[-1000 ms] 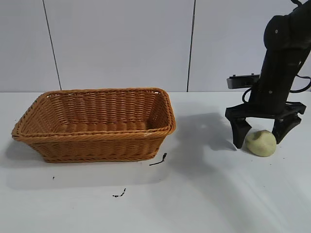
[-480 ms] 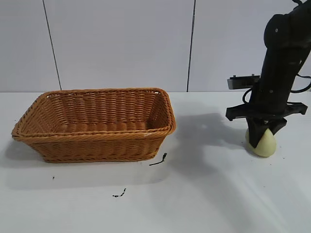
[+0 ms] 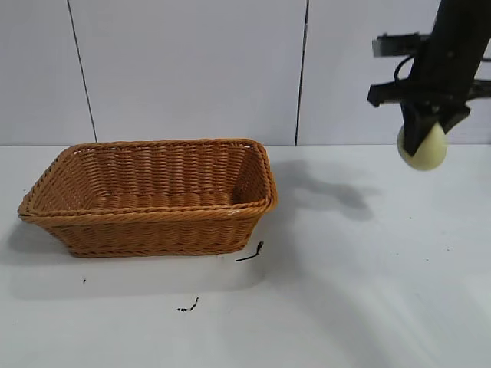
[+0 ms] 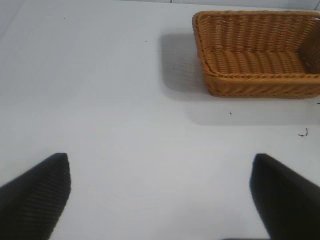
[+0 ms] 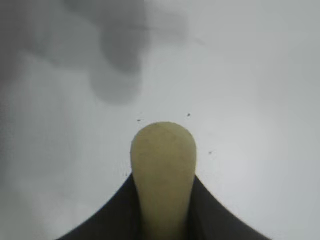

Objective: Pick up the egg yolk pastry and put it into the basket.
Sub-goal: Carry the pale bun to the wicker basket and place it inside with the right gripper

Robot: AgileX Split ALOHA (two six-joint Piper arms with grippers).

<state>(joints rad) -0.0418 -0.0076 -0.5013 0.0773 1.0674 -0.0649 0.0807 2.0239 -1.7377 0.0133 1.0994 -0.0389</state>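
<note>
Egg yolk pastry (image 3: 423,148) pinched in right gripper (image 3: 424,132), above table, well right of basket (image 3: 153,195)

Bare lab: white table (image 3: 368,307), panelled wall (image 3: 192,69).

Bright, even, diffuse light from above. Soft shadows on the white worktop (image 3: 368,291): beside the basket (image 3: 153,195), and a faint grey patch under the raised arm. No glare. Blurred, out-of-focus hand tips and egg yolk pastry (image 5: 162,170) in the wrist views.
</note>
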